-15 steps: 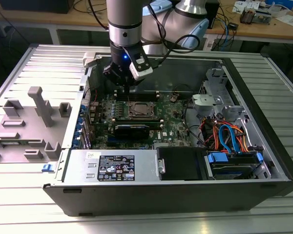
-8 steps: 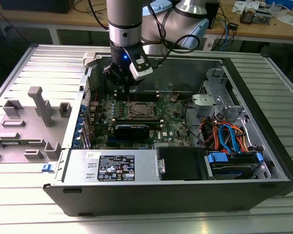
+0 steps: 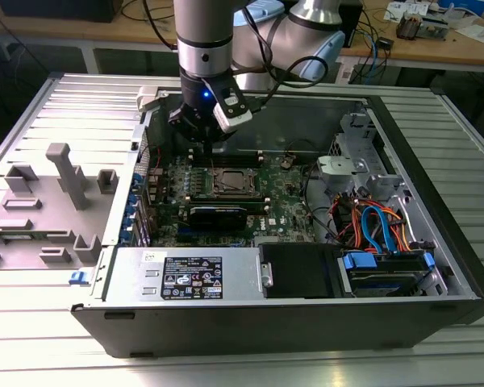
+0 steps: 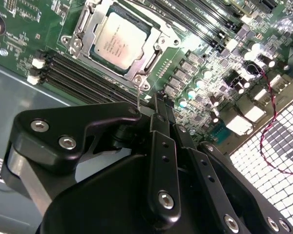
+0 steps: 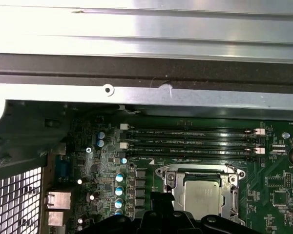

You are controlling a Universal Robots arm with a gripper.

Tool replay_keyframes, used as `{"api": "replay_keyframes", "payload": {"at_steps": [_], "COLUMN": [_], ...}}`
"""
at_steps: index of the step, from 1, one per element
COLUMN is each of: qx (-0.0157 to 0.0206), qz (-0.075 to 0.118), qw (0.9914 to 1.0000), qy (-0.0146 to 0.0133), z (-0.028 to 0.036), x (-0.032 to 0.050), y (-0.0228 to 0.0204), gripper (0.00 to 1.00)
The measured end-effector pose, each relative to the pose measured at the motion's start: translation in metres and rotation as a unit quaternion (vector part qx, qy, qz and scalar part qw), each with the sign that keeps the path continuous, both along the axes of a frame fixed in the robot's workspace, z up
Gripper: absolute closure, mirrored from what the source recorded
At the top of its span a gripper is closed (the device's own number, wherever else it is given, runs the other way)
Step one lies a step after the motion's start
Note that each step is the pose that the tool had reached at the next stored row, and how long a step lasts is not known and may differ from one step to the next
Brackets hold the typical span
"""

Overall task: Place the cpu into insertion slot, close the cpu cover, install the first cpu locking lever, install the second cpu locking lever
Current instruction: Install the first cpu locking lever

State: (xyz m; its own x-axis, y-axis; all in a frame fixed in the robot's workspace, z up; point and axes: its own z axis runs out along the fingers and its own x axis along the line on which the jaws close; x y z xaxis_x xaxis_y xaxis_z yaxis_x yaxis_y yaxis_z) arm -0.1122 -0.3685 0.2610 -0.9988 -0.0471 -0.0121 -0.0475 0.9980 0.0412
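Note:
The cpu point(image 4: 118, 41) lies flat in the insertion slot point(image 3: 229, 182), its silver top showing in both wrist views point(image 5: 202, 196). The cpu cover point(image 4: 87, 23) is down around it as a silvery frame point(image 5: 233, 194). A thin wire locking lever point(image 4: 138, 95) stands up from the socket's corner, right beside my gripper's black linkage. My gripper point(image 4: 161, 105) hangs just above the board at the socket's far side in the exterior view point(image 3: 203, 143), fingers together with nothing visibly between them. Whether it touches the lever I cannot tell.
Long black memory slots point(image 5: 190, 141) run beside the socket. A black card point(image 3: 218, 214) stands in front of the socket, and the power supply point(image 3: 194, 278) sits at the case front. Cables point(image 3: 375, 222) fill the exterior view's right. A grey fixture point(image 3: 64, 173) stands outside the case.

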Motion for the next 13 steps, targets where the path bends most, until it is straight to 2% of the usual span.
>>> {"api": "replay_keyframes", "payload": {"at_steps": [4, 8, 10, 12, 13], "qx": [0.0001, 0.0004, 0.0003, 0.0003, 0.0003], "qz": [0.008, 0.012, 0.014, 0.017, 0.018], "qw": [0.99997, 0.99993, 0.9999, 0.99985, 0.99983], "qy": [0.0001, 0.0, 0.0, 0.0, 0.0], "z": [-0.0004, -0.001, -0.0012, -0.0013, -0.0012], "x": [-0.0052, -0.0058, -0.0063, -0.007, -0.0072], "y": [0.0, 0.0012, 0.0048, 0.0114, 0.013], "gripper": [0.89, 0.89, 0.89, 0.89, 0.89]}}
